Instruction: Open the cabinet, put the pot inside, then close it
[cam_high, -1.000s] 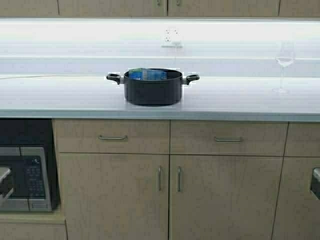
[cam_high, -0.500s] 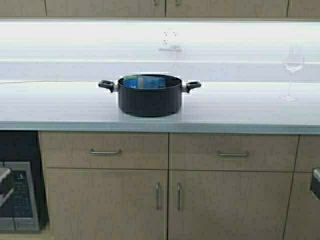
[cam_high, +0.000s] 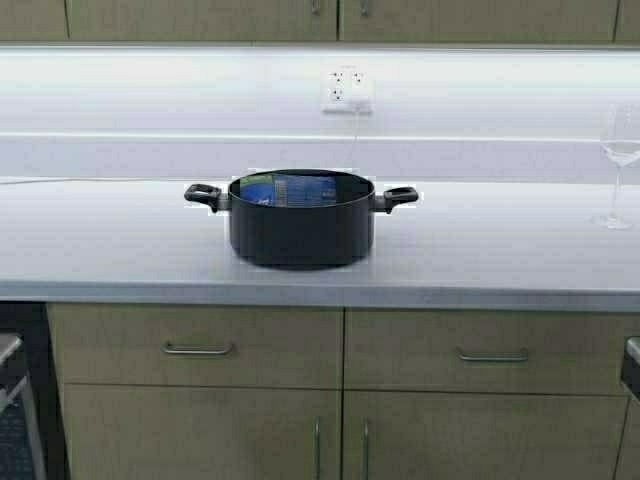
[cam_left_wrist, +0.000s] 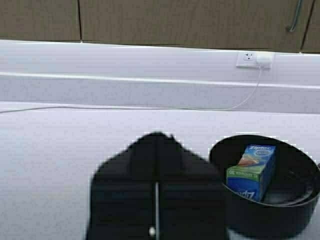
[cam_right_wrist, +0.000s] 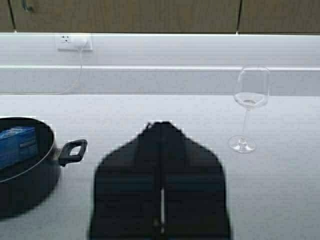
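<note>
Matt black pot (cam_high: 301, 230), wood-grain cabinet (cam_high: 200, 18), clear glass wineglass (cam_high: 621, 165)

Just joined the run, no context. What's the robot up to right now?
Nothing is being handled. The pot sits on the countertop with a blue box inside it, below the wall cabinet, whose doors are shut. Both grippers are shut and empty in front of the counter: the left gripper beside the pot, the right gripper between the pot and a wine glass. Over the last second the base has driven closer to the counter.
</note>
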